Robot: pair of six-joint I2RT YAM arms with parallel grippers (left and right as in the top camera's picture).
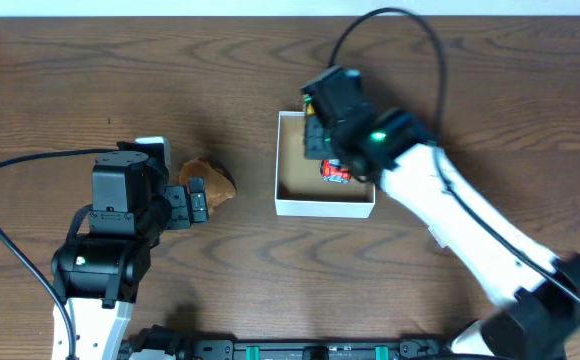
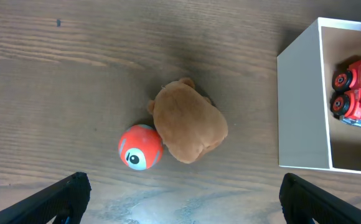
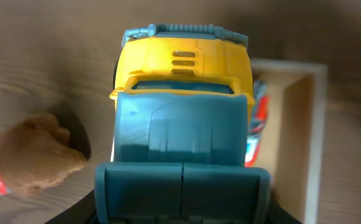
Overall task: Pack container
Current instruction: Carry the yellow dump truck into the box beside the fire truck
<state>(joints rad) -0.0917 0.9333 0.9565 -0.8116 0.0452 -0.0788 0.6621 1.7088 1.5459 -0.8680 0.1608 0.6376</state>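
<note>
Container (image 1: 325, 208): right of table centre, red toy truck (image 2: 358, 93) inside.
Right gripper (image 1: 320, 135): arm stretched forward above the container's edge, pinching a yellow-and-teal toy truck (image 3: 183, 93).
Left gripper (image 1: 198, 200): spread wide, beside the brown plush (image 2: 190, 121).

Overhead: fixed, far, looking straight down on the table (image 1: 220, 60). Left wrist: near, facing down; container (image 2: 302, 106) at 3 o'clock, brown plush (image 2: 190, 121) centre. Right wrist: nearest, mostly filled by a yellow truck (image 3: 180, 93). All three share container and plush.
</note>
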